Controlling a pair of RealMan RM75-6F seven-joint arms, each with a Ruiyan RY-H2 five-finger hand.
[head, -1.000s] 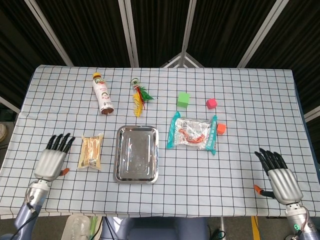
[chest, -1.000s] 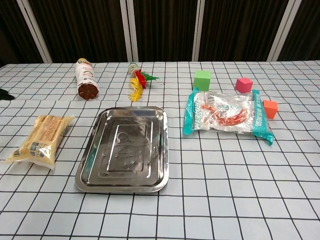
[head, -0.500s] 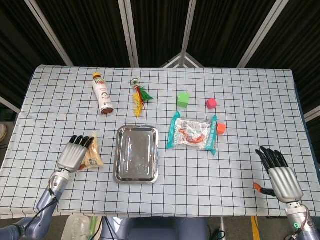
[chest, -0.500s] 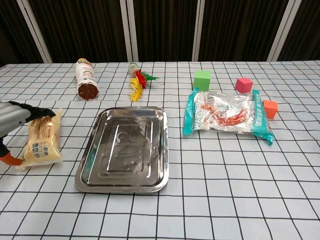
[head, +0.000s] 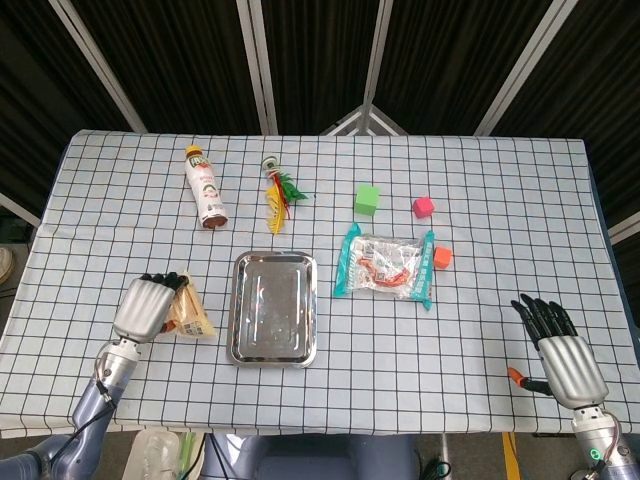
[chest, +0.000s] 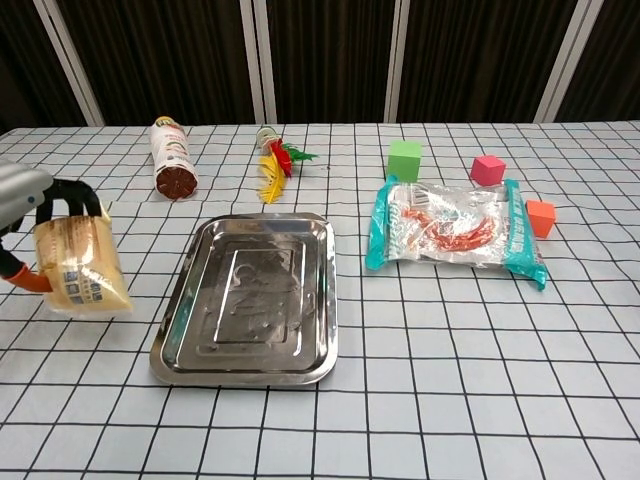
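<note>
My left hand (head: 143, 306) (chest: 22, 205) grips a yellow snack packet (head: 187, 314) (chest: 82, 263), fingers curled over its top; the packet stands tilted just left of the steel tray (head: 274, 308) (chest: 250, 296). My right hand (head: 561, 355) rests with fingers spread near the table's front right corner, holding nothing and touching no object; the chest view does not show it. A clear packet with teal ends (head: 386, 265) (chest: 455, 232) lies to the right of the tray.
At the back lie a toppled bottle (head: 205, 187) (chest: 172, 159), a feathered toy (head: 277, 193) (chest: 276, 160), a green cube (head: 368, 198) (chest: 405, 160) and a pink cube (head: 423, 207) (chest: 488, 169). An orange cube (head: 441, 257) (chest: 539, 217) sits beside the clear packet.
My left hand moved right onto the yellow packet, closed its fingers over it and tipped it up off the cloth. The right hand has barely moved.
</note>
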